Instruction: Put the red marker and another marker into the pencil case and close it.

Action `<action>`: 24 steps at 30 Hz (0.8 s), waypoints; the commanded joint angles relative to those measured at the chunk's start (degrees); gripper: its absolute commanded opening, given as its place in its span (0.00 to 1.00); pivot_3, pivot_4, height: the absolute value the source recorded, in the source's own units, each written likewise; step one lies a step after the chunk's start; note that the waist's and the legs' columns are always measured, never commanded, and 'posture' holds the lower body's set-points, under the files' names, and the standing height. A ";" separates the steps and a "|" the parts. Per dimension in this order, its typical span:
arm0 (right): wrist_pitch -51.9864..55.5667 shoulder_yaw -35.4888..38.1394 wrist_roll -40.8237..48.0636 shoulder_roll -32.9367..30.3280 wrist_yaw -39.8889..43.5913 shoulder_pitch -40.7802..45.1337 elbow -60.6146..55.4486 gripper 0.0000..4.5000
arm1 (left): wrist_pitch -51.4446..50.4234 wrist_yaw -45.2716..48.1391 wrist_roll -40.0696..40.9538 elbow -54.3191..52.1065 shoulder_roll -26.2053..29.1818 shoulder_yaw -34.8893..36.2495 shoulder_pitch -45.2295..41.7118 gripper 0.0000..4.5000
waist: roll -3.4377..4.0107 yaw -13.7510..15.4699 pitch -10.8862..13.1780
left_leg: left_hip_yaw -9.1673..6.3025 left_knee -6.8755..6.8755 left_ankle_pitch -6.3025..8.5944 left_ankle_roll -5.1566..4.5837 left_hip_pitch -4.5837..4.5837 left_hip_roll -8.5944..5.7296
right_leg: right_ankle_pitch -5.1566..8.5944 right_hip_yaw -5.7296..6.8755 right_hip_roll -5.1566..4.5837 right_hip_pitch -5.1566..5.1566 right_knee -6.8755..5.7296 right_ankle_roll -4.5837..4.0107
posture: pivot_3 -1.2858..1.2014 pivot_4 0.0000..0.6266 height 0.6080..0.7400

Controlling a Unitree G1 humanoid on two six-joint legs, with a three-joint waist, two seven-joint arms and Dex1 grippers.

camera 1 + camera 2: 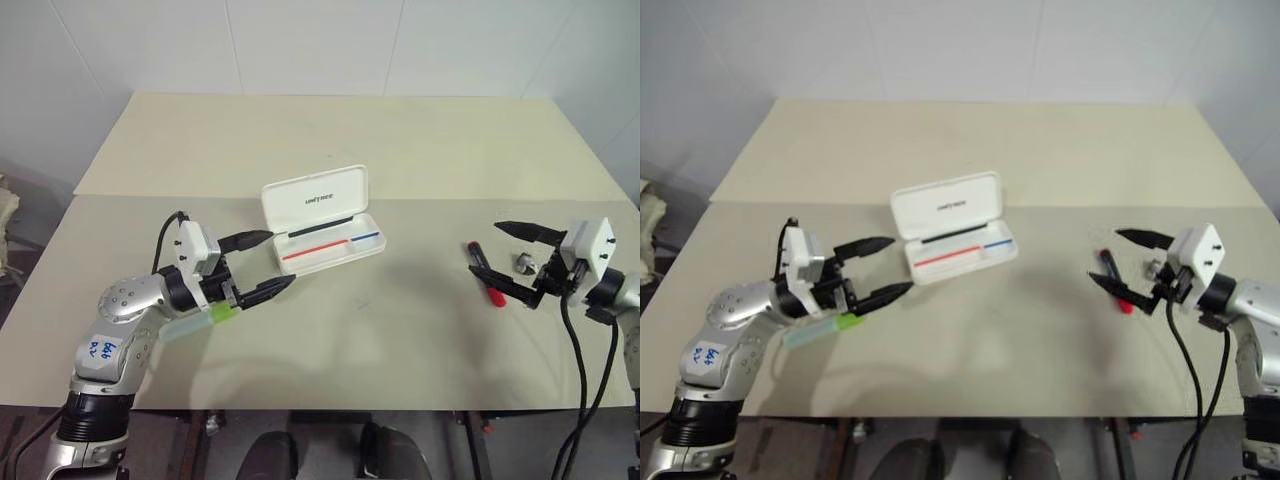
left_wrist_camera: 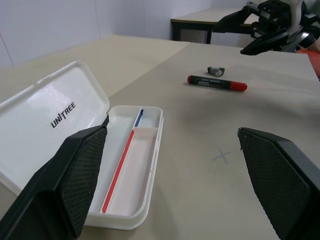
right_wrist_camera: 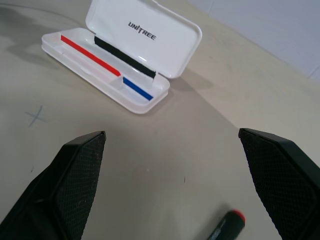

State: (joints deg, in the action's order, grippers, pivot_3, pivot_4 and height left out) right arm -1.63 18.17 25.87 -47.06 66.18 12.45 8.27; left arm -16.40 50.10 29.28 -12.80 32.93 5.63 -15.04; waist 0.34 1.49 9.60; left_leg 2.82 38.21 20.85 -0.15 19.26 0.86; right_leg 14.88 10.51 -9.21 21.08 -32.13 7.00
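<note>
left gripper (image 1: 262, 265): held level, fingers spread wide, empty, just left of white hinged plastic pencil case (image 1: 325, 222), over pale mint highlighter with lime-green cap (image 1: 200, 321) | case: lid up | right gripper (image 1: 508, 259): level, jaws apart, empty, over black red-capped marker (image 1: 484, 274), well right of case

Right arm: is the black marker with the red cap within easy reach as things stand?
Probably yes. The right gripper is open, hovering over the black marker with the red cap, which lies bare on the table; a small grey object lies close by.
</note>
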 commanded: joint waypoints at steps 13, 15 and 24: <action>0.19 -1.76 0.42 -0.23 1.62 5.32 -0.81 1.00 | -1.75 -0.52 -0.95 -2.22 1.42 -0.36 -1.56 1.00 | -0.02 -0.02 0.01 | 0.00 0.01 0.00 0.00 -0.04 0.02 | -0.01 -0.01 0.01 0.01 -0.03 0.01 | 0.52 0.24 1.00; 0.04 -3.10 0.17 0.94 1.04 5.95 -1.76 1.00 | -1.96 -0.35 -1.72 -1.80 2.65 0.28 -0.35 0.91 | -0.03 0.02 0.02 | -0.01 0.00 0.00 0.00 -0.02 0.01 | -0.01 0.00 0.00 0.01 -0.02 0.01 | 0.52 0.24 1.00; 1.46 -6.74 1.30 6.46 -2.20 5.35 -9.43 1.00 | -0.92 0.69 -9.67 5.68 3.67 -6.00 -4.78 0.80 | -0.07 0.29 0.04 | 0.04 -0.01 0.00 0.00 0.07 0.01 | -0.01 -0.05 0.01 0.16 -0.06 0.02 | 0.52 0.24 1.00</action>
State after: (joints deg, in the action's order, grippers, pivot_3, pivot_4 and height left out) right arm -0.04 11.22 25.85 -41.18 64.69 17.72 1.70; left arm -18.01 50.51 21.49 -7.63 36.56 1.36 -17.30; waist 0.27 1.78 9.65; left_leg 2.85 38.22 20.85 -0.14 19.33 0.86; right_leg 14.87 10.47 -9.20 21.22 -32.20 7.02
